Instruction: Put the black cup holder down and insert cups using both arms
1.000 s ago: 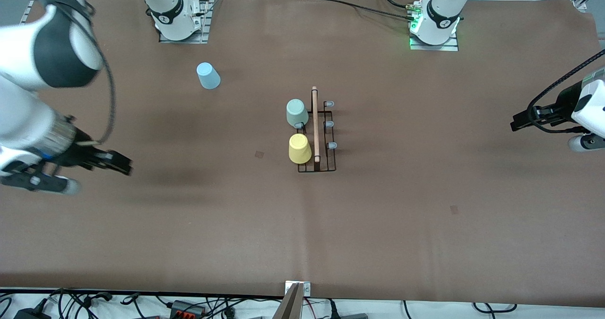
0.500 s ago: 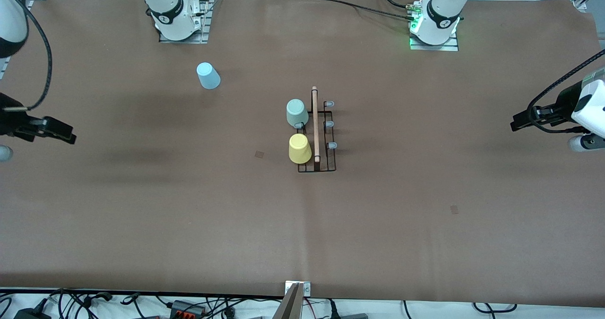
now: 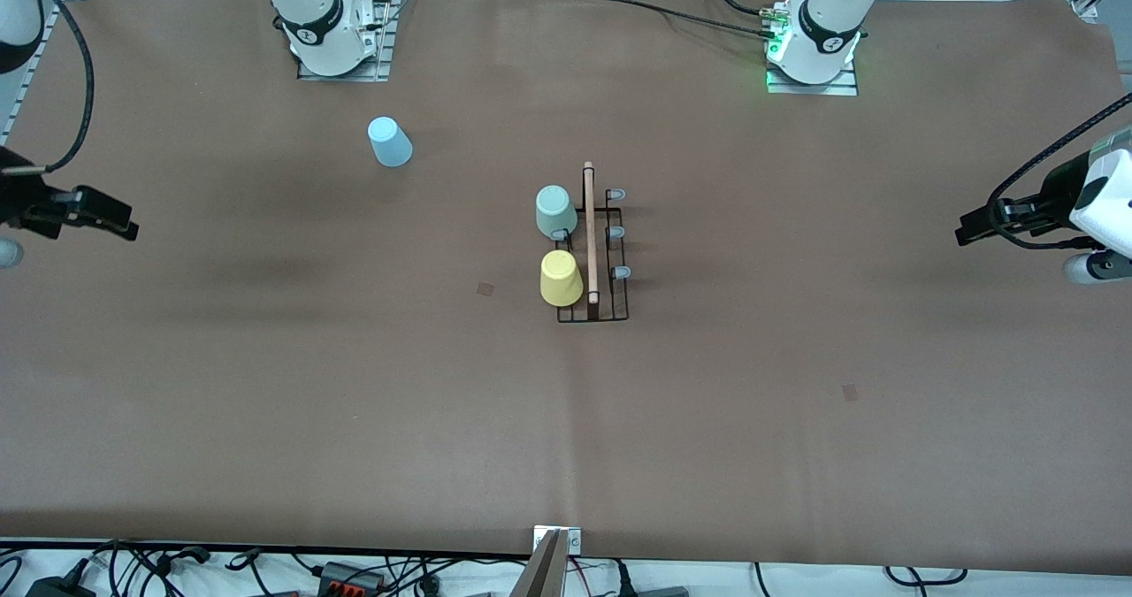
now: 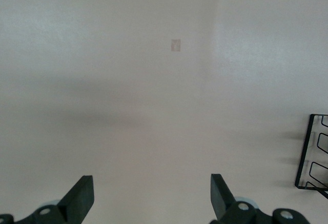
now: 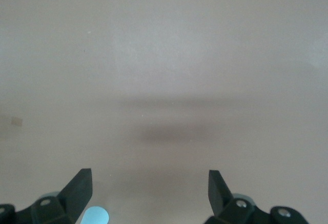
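Black wire rack: the black cup holder (image 3: 593,261) stands at mid-table, its wooden rod handle (image 3: 590,233) running along the 12-to-6 line of the front view. That is its long axis.

Mint-green cup (image 3: 554,211) and yellow cup (image 3: 561,278): both inverted on prongs along the rack's 9 o'clock side, yellow nearer the camera. The three grey-blue prong tips (image 3: 616,233) on the 3 o'clock side are bare.

Light blue cup (image 3: 389,141): inverted on the brown table cover (image 3: 796,402), at about 10 o'clock from the rack and well apart from it, near the right arm's base.

Right gripper (image 3: 110,224): over the table's edge at the right arm's end, fingers spread wide, holding nothing. The light blue cup lies at roughly 2 o'clock from it in the front view, and a sliver of the cup (image 5: 96,217) shows in the right wrist view.

Left gripper (image 3: 971,228): waits over the left arm's end of the table, fingers (image 4: 82,196) wide apart, empty. A corner of the rack (image 4: 313,155) shows in its wrist view.

Judgement: the remaining cup is far closer to the right arm, so that arm seems the natural one to fetch it. The free prongs face the left arm, so a carry over the handle looks necessary.
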